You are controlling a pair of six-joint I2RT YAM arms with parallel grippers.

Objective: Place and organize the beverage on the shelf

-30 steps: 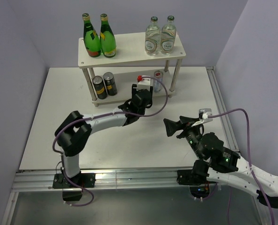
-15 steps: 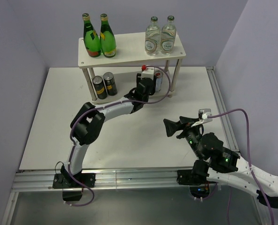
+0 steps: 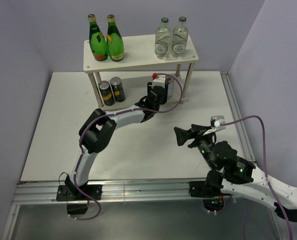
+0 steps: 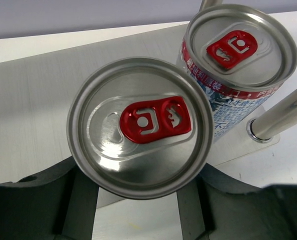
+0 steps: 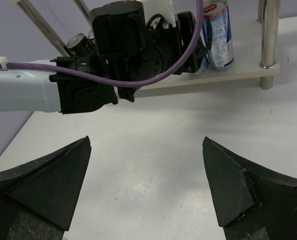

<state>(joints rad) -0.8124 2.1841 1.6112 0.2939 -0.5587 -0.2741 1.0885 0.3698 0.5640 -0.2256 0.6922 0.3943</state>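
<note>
- The left fingers (image 4: 81, 210) are clamped on either side of a slim silver can with a red pull tab (image 4: 138, 127). The can is upright over the front of the lower board (image 4: 33, 100); I cannot tell whether it touches the board.
- Just beside it stands a second silver can with blue-and-red print (image 4: 238, 50), near a round leg (image 4: 278, 117).
- The pale beige two-tier wooden shelf (image 3: 138, 62) carries two green glass bottles (image 3: 98, 42) top left, two clear bottles (image 3: 171, 40) top right, and two dark cans (image 3: 112, 91) lower left.
- The right fingers (image 5: 48, 185) are spread wide around nothing, above the white table (image 3: 53, 125), well apart from the shelf.
</note>
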